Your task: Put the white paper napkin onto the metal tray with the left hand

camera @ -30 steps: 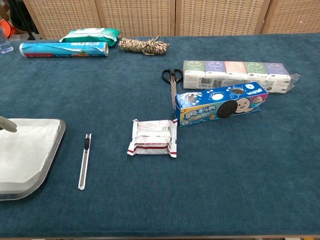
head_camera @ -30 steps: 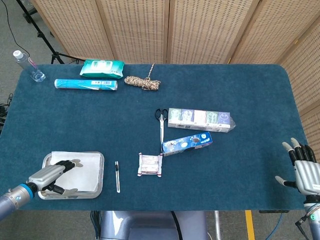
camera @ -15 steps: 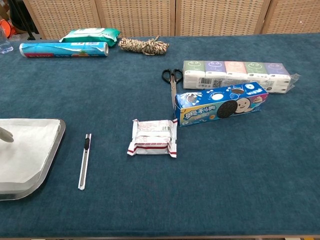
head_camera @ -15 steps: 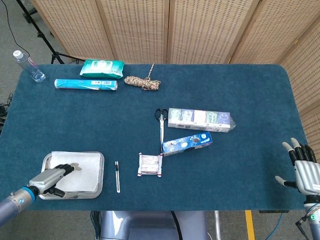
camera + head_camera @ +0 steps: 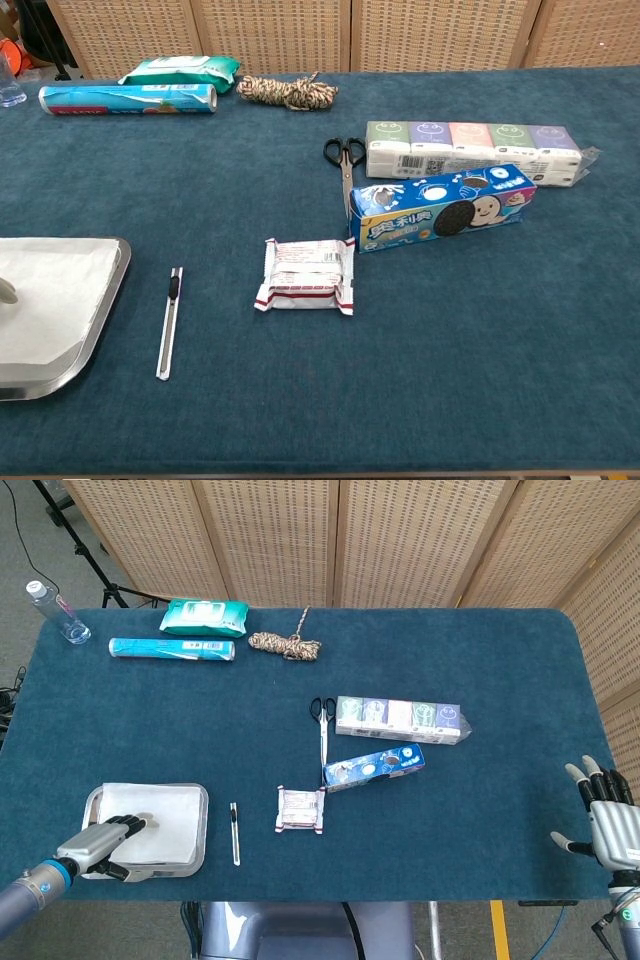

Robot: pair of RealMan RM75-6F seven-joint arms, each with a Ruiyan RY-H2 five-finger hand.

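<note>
Left hand (image 5: 105, 842), fingers apart and empty, drawn back toward the near-left corner of the metal tray (image 5: 199, 825) compared with a second ago, fingertips now barely over the white paper napkin (image 5: 165, 820). Lies flat inside the tray, that napkin, not held and just ahead of the fingertips, and the hand is lowering toward it. Beside the tray, a utility knife (image 5: 235, 832), then a snack packet (image 5: 300, 809); far off at the right edge, right hand (image 5: 608, 820) spread and idle.
</note>
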